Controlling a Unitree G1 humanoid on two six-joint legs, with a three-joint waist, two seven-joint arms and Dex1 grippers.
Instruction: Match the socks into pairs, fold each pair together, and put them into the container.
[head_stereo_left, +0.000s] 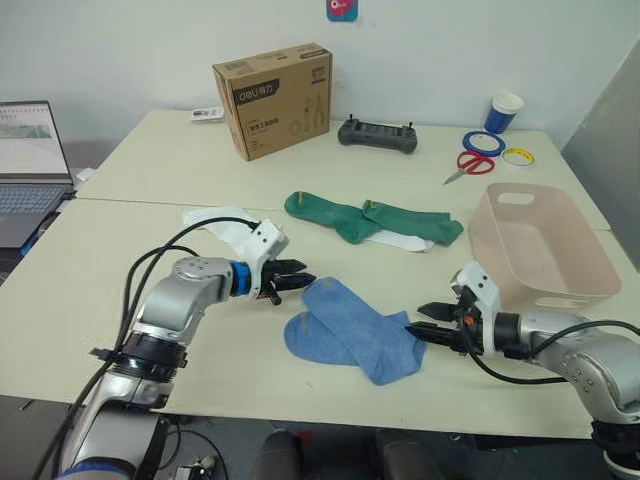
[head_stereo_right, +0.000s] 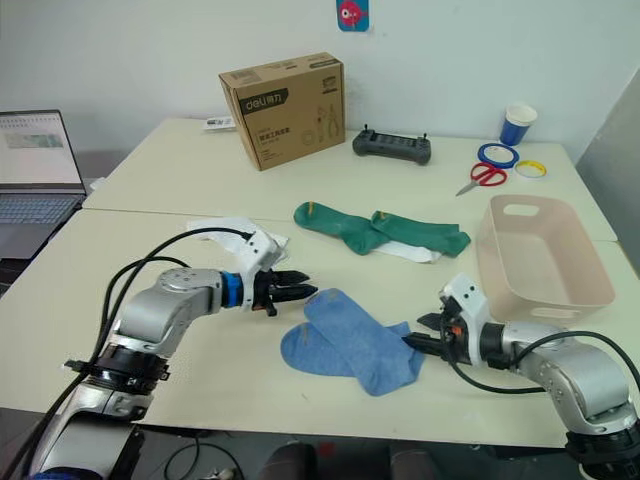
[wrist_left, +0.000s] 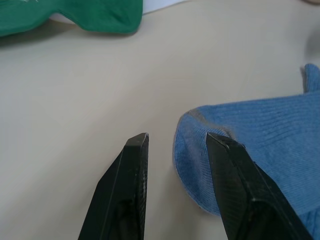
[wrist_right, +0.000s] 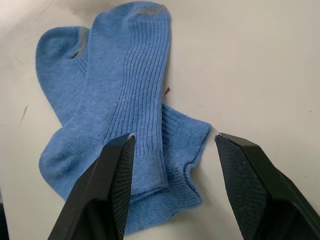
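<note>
Cream table (head_stereo_left: 120, 260) — I see both grippers, left (head_stereo_left: 300, 281) and right (head_stereo_left: 422, 333), partly open, flanking the overlapped blue socks (head_stereo_left: 350, 330).

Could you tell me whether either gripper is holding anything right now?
Nothing is held: the left gripper and right gripper are open at opposite ends of the blue socks.

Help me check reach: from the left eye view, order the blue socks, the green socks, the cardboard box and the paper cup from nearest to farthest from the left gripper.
From the left gripper:
1. Blue socks, right at its fingertips.
2. Green socks, mid-table beyond it.
3. Cardboard box, on the far table.
4. Paper cup, far right corner.
</note>
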